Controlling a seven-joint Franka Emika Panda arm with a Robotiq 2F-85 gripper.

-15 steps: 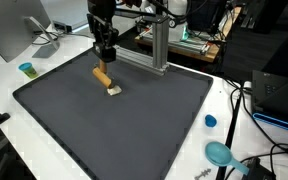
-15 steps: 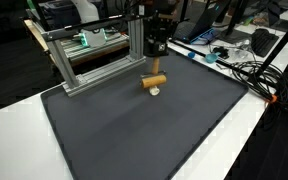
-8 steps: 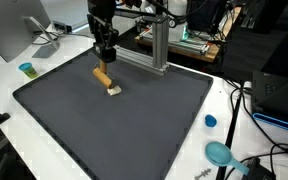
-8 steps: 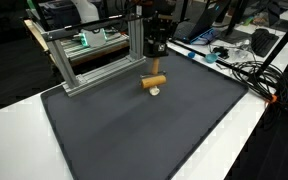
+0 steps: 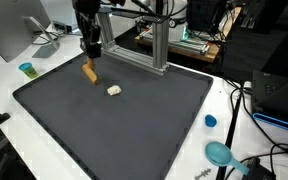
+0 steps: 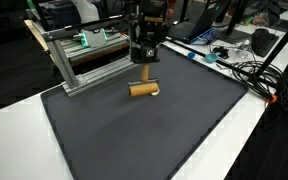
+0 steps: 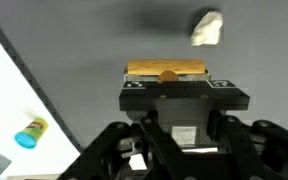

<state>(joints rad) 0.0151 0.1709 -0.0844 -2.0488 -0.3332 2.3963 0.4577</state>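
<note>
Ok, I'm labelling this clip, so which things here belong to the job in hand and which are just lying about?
In hand:
wooden roller, held in the jaws
white lump, lying apart from it on the mat

Lying about:
blue cap
teal scoop
metal frame
cables

A dark grey mat (image 5: 134, 130) is covering most of the white table (image 5: 4, 90). A small white lump (image 5: 114, 90) is lying on the mat just beside the gripper (image 5: 89, 62). A teal-topped tub (image 5: 26, 69) is sitting on the bare table near the gripper. A blue cap (image 5: 210, 121) and a teal scoop (image 5: 219, 153) are resting well apart from it. An aluminium frame (image 5: 159, 45) is standing near it at the mat's edge.
</note>
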